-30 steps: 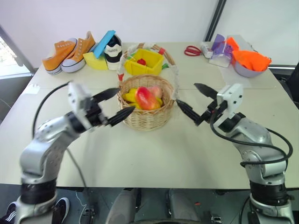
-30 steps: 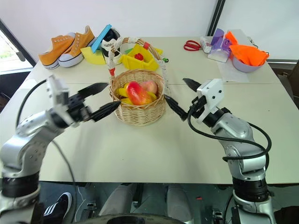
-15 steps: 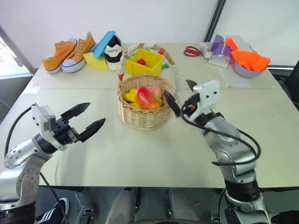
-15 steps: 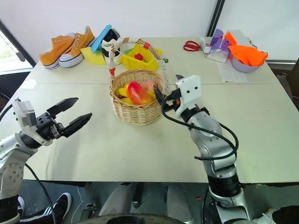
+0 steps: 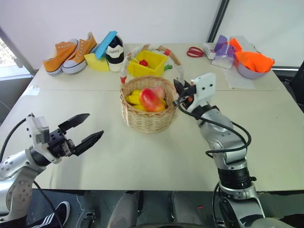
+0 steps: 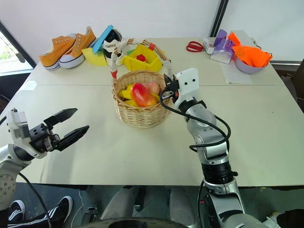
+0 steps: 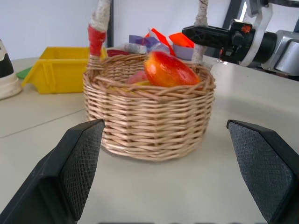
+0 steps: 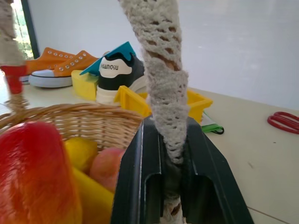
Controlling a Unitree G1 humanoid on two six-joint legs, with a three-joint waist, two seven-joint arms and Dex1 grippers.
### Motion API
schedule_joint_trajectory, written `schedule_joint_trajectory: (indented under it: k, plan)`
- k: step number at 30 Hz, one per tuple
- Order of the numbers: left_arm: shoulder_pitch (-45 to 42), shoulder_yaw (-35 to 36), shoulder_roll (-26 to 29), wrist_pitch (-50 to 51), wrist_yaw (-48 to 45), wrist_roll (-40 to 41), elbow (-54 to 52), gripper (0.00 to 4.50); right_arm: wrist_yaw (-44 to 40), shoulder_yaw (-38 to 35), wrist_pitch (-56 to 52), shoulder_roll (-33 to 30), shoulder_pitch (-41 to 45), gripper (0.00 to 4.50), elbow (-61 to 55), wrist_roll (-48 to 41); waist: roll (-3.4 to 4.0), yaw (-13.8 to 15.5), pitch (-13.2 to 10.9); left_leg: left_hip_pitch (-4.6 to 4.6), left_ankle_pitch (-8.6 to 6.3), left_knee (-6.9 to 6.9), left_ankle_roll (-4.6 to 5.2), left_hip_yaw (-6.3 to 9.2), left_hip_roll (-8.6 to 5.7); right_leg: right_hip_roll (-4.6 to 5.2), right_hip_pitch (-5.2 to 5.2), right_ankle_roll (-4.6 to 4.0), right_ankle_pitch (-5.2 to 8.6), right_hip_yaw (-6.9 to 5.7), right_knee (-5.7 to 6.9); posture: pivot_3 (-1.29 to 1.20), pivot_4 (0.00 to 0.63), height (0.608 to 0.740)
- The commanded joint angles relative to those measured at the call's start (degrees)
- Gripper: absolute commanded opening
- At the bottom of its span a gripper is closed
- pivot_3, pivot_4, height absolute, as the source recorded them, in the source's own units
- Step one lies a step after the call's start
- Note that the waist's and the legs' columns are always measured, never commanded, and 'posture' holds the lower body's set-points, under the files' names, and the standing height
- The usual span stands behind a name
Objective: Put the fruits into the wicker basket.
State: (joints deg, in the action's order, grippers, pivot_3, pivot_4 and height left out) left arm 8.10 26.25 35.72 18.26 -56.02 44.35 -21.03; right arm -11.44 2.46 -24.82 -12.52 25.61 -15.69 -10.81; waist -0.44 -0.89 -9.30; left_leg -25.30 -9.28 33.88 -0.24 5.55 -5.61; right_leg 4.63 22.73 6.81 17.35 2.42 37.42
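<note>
Wicker basket (image 5: 145, 111) stands upright near the middle of the pale worktop (image 5: 156, 152), with the mango (image 5: 149, 99) on top of its contents and the peach (image 5: 159, 92) just behind the mango, both inside the rim. Yellow fruit pieces lie beside them in the basket. Right hand (image 5: 179, 90) is at the basket's right side, its two black fingers (image 8: 140, 177) clamped on the white-wrapped handle (image 8: 163, 79) low down, close to where it meets the rim. Left hand (image 5: 85, 129) hangs over the near left part of the worktop, well apart from the basket, jaws spread wide and holding nothing; its fingers (image 7: 79, 163) point toward the basket. Behind the basket sits a yellow bin (image 5: 146, 63) with a small red piece in it. Orange sneakers (image 5: 71, 53) and a black-and-white shoe (image 5: 115, 50) stand at the far left of the worktop. Red scissors (image 5: 194, 51) and an orange cloth in a bowl (image 5: 254, 61) lie at the far right.
</note>
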Motion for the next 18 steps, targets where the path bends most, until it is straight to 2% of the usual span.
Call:
schedule_joint_trajectory:
  k: [1, 6, 12, 15, 18]
  plan:
    - [-2.54, -0.42, 0.34, -0.17, 0.92, 1.2, -1.89, 4.5, -0.61, -4.9, 2.34, -2.88, 2.12, 0.02, 0.34, 0.13, 0.0, 0.25, 0.0, 0.0, 0.0, 0.0, 0.0, 0.0, 0.0, 0.0, 0.0, 0.0, 0.0, 0.0, 0.0, 0.0, 0.15, 0.74]
    - [-8.69, -5.97, -1.23, 2.05, 3.58, 1.78, -2.79, 4.5, -0.6, -12.78, 3.78, -8.9, 0.65, 0.02, 3.09, -0.06, 0.0, 0.42, 0.0, -0.02, 0.01, 0.02, 0.02, -0.01, -0.03, 0.04, -0.06, 0.09, -0.05, -0.01, -0.07, 0.0, 0.15, 0.74]
    - [-18.1, -15.57, -5.4, 1.49, 5.38, -2.6, 0.93, 4.5, -4.88, -24.74, 9.59, -19.64, -6.59, 0.02, 7.87, -0.65, 0.05, 1.15, 0.0, -0.01, 0.06, 0.01, 0.15, -0.16, -0.02, 0.03, -0.27, 0.14, -0.07, 0.04, -0.06, 0.0, 0.15, 0.74]
    - [-21.11, -18.72, -7.03, 0.67, 4.5, -4.27, 3.04, 4.5, -5.99, -29.91, 11.2, -23.3, -9.71, 0.02, 9.87, -1.47, 0.08, 1.07, 0.02, 0.01, 0.08, 0.01, 0.18, -0.29, 0.01, 0.0, -0.26, 0.15, -0.07, 0.1, 0.0, 0.0, 0.15, 0.74]
    - [-24.18, -21.44, -8.35, 0.5, 2.25, -5.06, 6.05, 4.5, -5.21, -38.21, 12.97, -25.76, -14.37, 0.02, 12.06, -2.48, 0.1, 1.51, 0.02, 0.03, 0.07, 0.06, 0.23, -0.38, 0.03, -0.01, -0.31, 0.15, -0.07, 0.12, 0.0, 0.0, 0.15, 0.74]
